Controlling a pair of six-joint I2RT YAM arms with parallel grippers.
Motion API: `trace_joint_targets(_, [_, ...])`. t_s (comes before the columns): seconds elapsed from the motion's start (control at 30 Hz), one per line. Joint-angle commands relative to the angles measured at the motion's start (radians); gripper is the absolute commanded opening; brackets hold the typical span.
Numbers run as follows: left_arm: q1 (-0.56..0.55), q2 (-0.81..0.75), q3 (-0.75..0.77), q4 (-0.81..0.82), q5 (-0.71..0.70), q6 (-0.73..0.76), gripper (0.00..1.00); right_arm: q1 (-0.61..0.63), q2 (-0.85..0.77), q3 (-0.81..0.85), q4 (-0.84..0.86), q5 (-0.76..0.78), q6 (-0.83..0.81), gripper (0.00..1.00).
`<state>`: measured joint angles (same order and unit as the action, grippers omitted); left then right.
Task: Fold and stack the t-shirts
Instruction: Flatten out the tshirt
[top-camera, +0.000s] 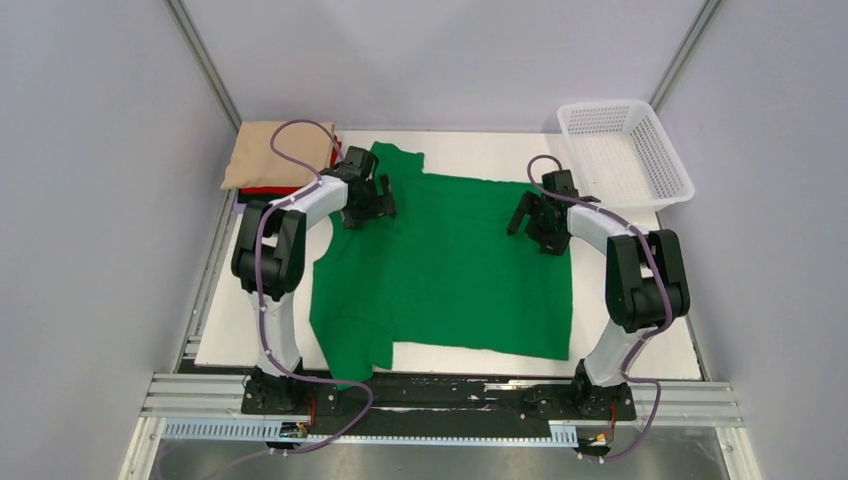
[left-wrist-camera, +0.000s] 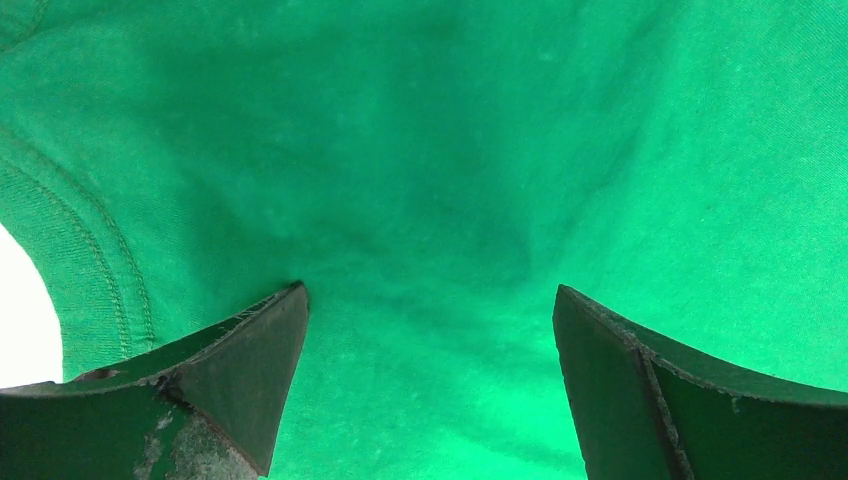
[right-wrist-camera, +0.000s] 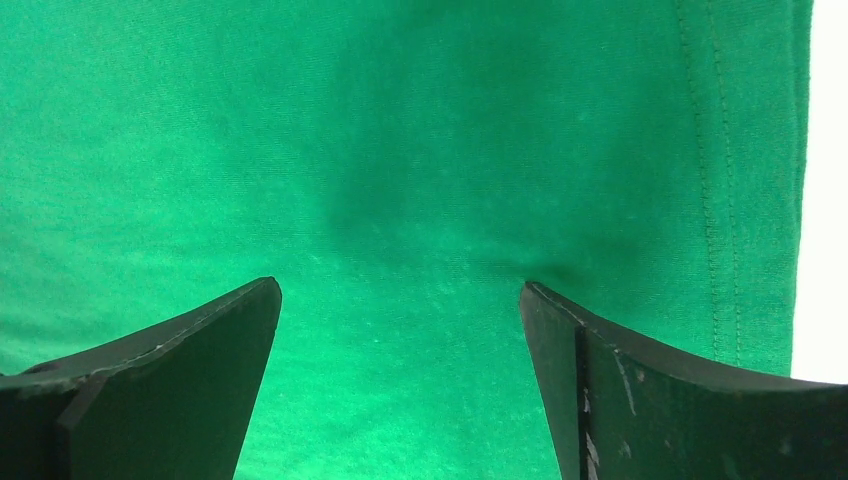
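A bright green t-shirt (top-camera: 450, 265) lies spread flat over the white table top, one sleeve at the far left and one hanging over the near edge. My left gripper (top-camera: 368, 203) is open, just above the shirt's left part near the far sleeve; green cloth (left-wrist-camera: 430, 200) fills its view, with a stitched hem (left-wrist-camera: 90, 250) at the left. My right gripper (top-camera: 535, 222) is open over the shirt's far right part; its view shows flat cloth (right-wrist-camera: 400, 180) and a stitched hem (right-wrist-camera: 740, 200) at the right. Folded beige (top-camera: 275, 152), red (top-camera: 268, 190) and dark shirts are stacked at the far left.
A white plastic mesh basket (top-camera: 668, 160) stands at the far right corner, partly off the table top. The white table top (top-camera: 566, 319) shows to the right of the shirt. Grey walls close in on both sides.
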<state>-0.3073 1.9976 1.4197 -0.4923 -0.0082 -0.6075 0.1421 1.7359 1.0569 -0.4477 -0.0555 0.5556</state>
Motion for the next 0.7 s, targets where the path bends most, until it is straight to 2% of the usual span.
trace_joint_targets(0.0, [0.036, 0.101, 0.071, 0.000, -0.012, 0.006, 1.00, -0.034, 0.113, 0.090, -0.006, 0.096, -0.008, 1.00])
trace_joint_targets(0.43, [0.051, 0.324, 0.447, -0.088, 0.040, 0.024, 1.00, -0.127, 0.347, 0.417, -0.042, 0.088, -0.069, 1.00])
trace_joint_targets(0.53, [0.050, 0.309, 0.471, -0.100, 0.057, 0.028, 1.00, -0.126, 0.321, 0.431, -0.046, 0.072, -0.083, 1.00])
trace_joint_targets(0.67, [0.050, 0.197, 0.389, -0.061, 0.086, 0.031, 1.00, -0.118, 0.234, 0.397, -0.047, 0.025, -0.116, 1.00])
